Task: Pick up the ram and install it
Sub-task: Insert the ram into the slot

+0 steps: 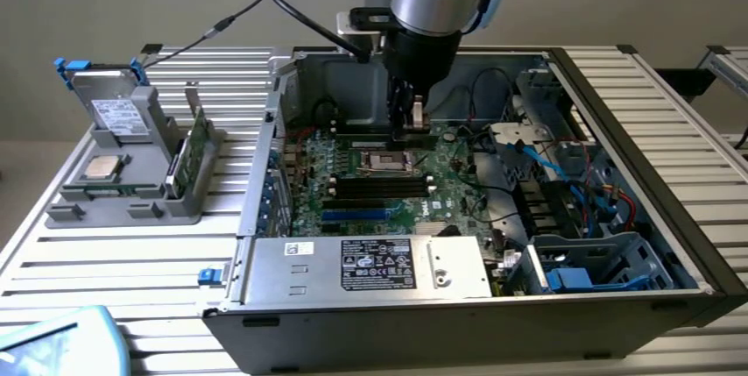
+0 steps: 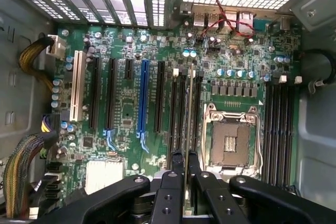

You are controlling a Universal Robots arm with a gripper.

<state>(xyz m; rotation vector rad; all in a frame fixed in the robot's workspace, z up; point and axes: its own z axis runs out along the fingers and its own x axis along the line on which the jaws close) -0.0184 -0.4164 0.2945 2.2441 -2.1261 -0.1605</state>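
Install step: gripper [image 2: 185,160] clamped on ram [image 2: 187,103], edge-on above slots [image 2: 174,108] by CPU socket [image 2: 229,140]. Looks unseated; next needs exact slot alignment & a straight push.

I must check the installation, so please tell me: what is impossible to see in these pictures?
- Wrist view: the ram appears edge-on, so its chip face is hidden; the gripper covers its near end.
- Exterior view: the ram's lower edge is dark and blurred; whether it touches a slot is unclear.
- Exterior view: power supply label too small to read.
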